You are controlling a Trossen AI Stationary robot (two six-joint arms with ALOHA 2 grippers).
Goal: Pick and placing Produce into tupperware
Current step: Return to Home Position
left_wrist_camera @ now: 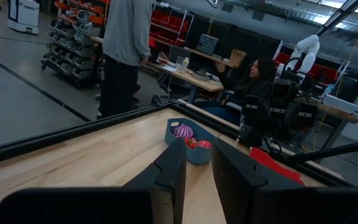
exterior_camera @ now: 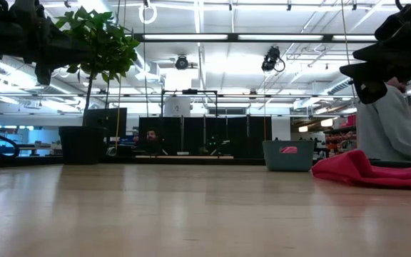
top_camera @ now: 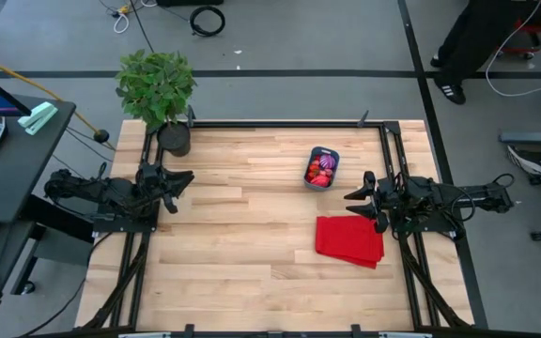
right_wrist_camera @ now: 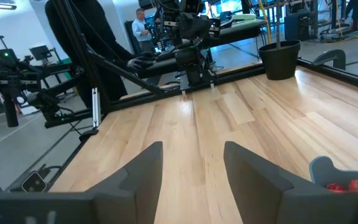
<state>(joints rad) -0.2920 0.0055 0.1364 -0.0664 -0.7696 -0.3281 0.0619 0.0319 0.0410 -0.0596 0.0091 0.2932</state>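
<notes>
Rounded blue plastic tupperware [top_camera: 334, 161], glossy produce [top_camera: 319, 173] inside (1 striped purple), left gripper [left_wrist_camera: 199, 150], right gripper [right_wrist_camera: 192, 149], fingers apart

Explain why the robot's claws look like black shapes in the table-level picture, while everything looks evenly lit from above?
Low view: bright ceiling strips face the camera, so the left gripper and right gripper are backlit silhouettes, and the table carries a pale sheen. High view: light falls evenly from above; the blue tub and red cloth show plainly, without hard shadows.
</notes>
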